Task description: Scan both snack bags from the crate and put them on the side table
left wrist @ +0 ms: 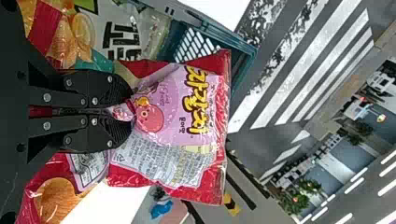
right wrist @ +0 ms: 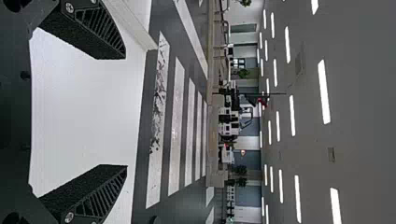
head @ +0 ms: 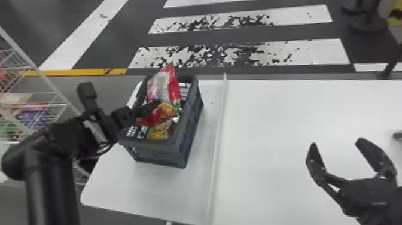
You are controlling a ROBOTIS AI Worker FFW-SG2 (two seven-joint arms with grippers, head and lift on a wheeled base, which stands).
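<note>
Over the dark crate (head: 191, 125), my left gripper (head: 157, 104) holds a red and pink snack bag (head: 163, 85), which rises above the crate's far part. In the left wrist view the fingers of my left gripper (left wrist: 122, 112) pinch the lower end of that snack bag (left wrist: 177, 107), crumpling it between them. Another bag (head: 160, 133), yellowish, lies lower inside the crate; in the left wrist view a bag with orange chips and large black lettering (left wrist: 121, 35) is beside the held one. My right gripper (head: 336, 145) is parked open over the white table; its wrist view shows the right gripper (right wrist: 122, 112) with nothing between its fingers.
The crate stands on a white side surface, left of a raised ridge (head: 219, 134). The wide white table (head: 284, 119) extends to the right. A wire rack (head: 33, 104) with packaged goods stands at the far left, near my left arm.
</note>
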